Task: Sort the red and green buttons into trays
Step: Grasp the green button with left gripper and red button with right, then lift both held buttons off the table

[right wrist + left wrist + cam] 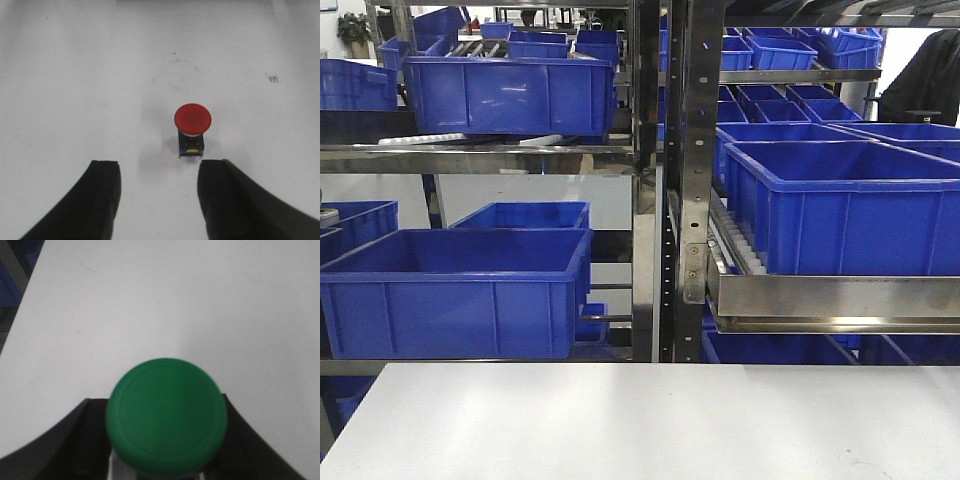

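The front view takes in only the far strip of the white table point(640, 420), cut off at 6 o'clock. Behind it stand steel racks point(660, 180) loaded with blue crates point(455, 290). In the left wrist view the green button point(166, 416) fills the 6 o'clock part, blurred by closeness. Its round cap faces the camera and covers nearly all of its body; only a pale sliver shows under the cap at 7 o'clock, and the frame cuts off the rest. The left gripper point(156, 405) is clamped on it: its dark fingers point(65, 445) come in from 8 and 4 o'clock, though the contact itself hides beneath the cap. The gripper hangs over bare table, whose edge crosses the corner at 10 o'clock with a dim blur of blue beyond. In the right wrist view the red button point(192, 120) stands upright on the table just right of centre. Its dark body is partly hidden under the cap, and a yellow speck on it is too small to read. The right gripper point(159, 162) points down at the table, jaws wide apart with nothing between them; only the fingertips show, cut off at 6 o'clock. The button sits at 1 o'clock from the gap, just beyond the tip at 5 o'clock; whether they touch cannot be told. Faint scuffs point(175, 75) mark the table at 12 o'clock.
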